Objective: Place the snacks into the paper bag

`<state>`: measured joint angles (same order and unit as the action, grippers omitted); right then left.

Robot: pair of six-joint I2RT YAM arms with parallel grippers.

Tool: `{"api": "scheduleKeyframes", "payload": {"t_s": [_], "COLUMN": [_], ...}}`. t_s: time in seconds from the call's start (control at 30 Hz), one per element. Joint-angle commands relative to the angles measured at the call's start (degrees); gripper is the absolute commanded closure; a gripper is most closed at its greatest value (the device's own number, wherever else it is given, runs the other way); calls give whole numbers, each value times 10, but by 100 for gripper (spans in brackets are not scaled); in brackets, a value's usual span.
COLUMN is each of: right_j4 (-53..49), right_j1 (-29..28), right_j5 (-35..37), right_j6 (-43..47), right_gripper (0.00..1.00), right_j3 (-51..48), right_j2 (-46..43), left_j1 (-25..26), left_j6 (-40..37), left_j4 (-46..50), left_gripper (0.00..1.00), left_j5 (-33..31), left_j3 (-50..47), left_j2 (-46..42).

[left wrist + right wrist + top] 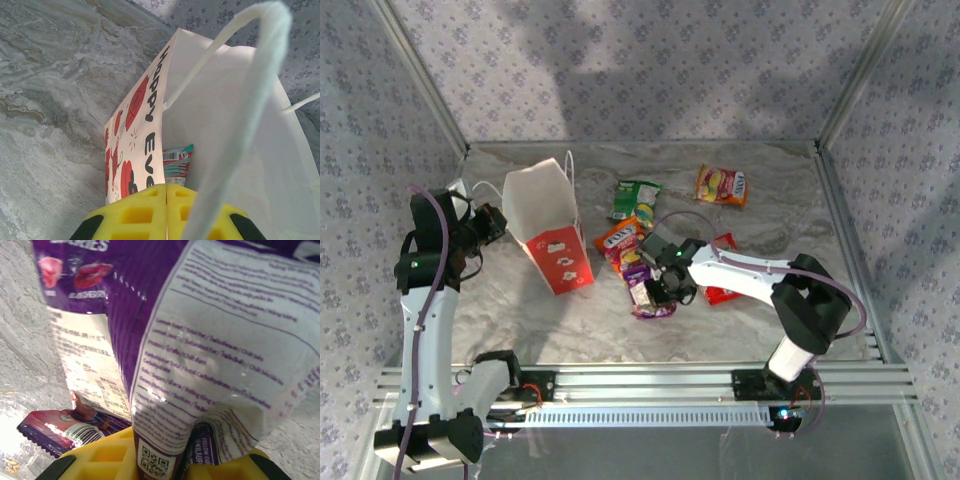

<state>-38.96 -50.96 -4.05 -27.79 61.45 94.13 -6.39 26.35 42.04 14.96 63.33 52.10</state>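
The white paper bag with red strawberry prints stands tilted at the left, mouth up. My left gripper is shut on its rim, and in the left wrist view its yellow fingers pinch the printed front panel. A teal snack lies inside the bag. My right gripper is part open around a purple snack, its edge loose between the yellow fingers. Green, orange-yellow, orange-pink and red snacks lie on the table.
A white cord handle hangs across the left wrist view. The purple packet's own folded end shows under it. The marbled tabletop is fenced by metal posts and patterned walls, with a rail along the near edge.
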Motion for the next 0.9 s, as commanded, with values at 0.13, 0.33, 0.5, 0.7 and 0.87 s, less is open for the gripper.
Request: {"api": "scheduleKeyframes", "payload": {"t_s": [0.13, 0.33, 0.5, 0.7, 0.87], "right_j4": [-34, -54, -74, -75, -38], "right_j1": [12, 18, 24, 28, 31], "right_j5": [21, 31, 39, 35, 23], "right_j6": [0, 9, 24, 59, 85], "right_gripper": [78, 78, 77, 77, 77], "right_j3": [37, 64, 111, 162, 178], "right_j2": [-48, -81, -106, -130, -156], "left_j1": [-3, -3, -4, -4, -4], "left_j6": [-9, -11, -10, -10, -9], "left_j4": [8, 9, 9, 9, 8], "left_gripper": [94, 94, 94, 94, 94], "left_j5": [-3, -1, 3, 8, 9], "left_j3": [7, 8, 9, 13, 21], "left_j2": [-11, -12, -12, -11, -6]}}
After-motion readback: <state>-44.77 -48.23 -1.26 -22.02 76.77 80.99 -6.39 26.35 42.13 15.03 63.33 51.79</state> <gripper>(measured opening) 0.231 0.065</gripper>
